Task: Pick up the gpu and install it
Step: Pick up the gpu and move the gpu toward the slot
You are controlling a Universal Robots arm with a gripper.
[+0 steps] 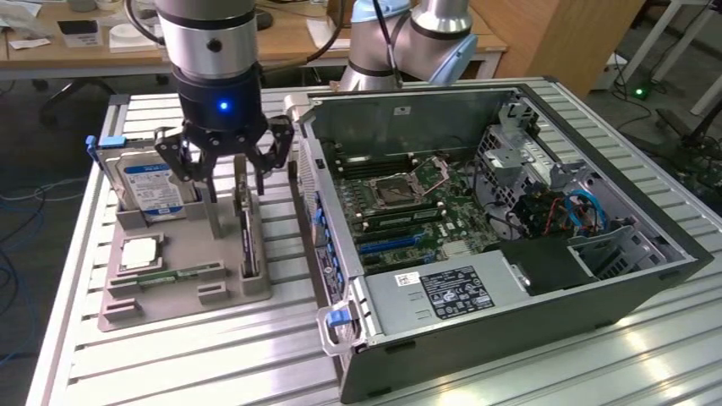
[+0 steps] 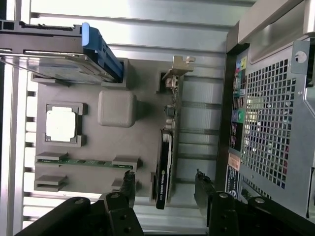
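Observation:
The gpu (image 1: 245,230) is a thin dark card standing on edge in a slot of the grey holder tray (image 1: 169,300), its silvery bracket (image 2: 177,71) at the far end. My gripper (image 1: 226,184) hangs above the card's middle with its fingers spread open and nothing between them. In the wrist view the gpu (image 2: 164,162) lies between the two dark fingertips (image 2: 129,186), one on either side of the card, both apart from it. The open computer case (image 1: 631,279) stands to the exterior view's right, its motherboard (image 1: 401,211) exposed.
In the same tray are a silver hard drive with a blue label (image 1: 152,184), a square processor (image 1: 140,252) and a green memory stick (image 1: 181,273). The case's side wall (image 1: 321,211) stands close beside the tray. A slatted metal table (image 1: 203,364) carries everything.

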